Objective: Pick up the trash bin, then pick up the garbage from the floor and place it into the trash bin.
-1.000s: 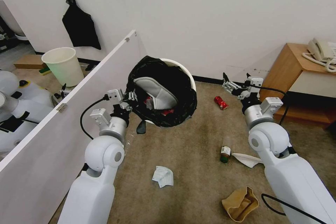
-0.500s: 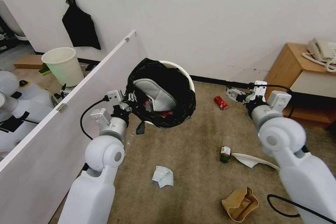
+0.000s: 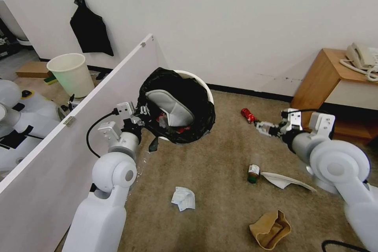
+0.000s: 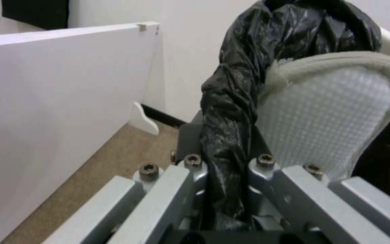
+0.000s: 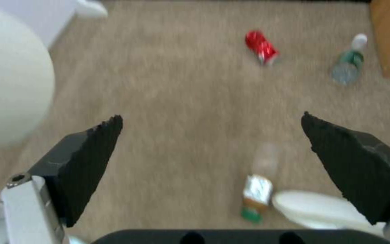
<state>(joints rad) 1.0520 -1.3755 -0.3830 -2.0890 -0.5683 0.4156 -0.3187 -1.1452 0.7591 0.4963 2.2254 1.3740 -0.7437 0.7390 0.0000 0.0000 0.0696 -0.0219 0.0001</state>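
Observation:
The trash bin, white with a black bag over its rim, hangs tilted above the carpet. My left gripper is shut on its bag-covered rim. A white slipper and a red packet lie inside. On the floor lies the garbage: a red can, a small bottle, another white slipper, a crumpled face mask and a brown paper bag. My right gripper is open, well above the carpet.
A white partition board runs along my left, with a cream bin behind it. A wooden cabinet with a phone stands at the right by the wall. A clear bottle lies beside the cabinet.
My right arm has swung down and to the right, and its gripper now sits lower. The left arm has carried the bin slightly to the left.

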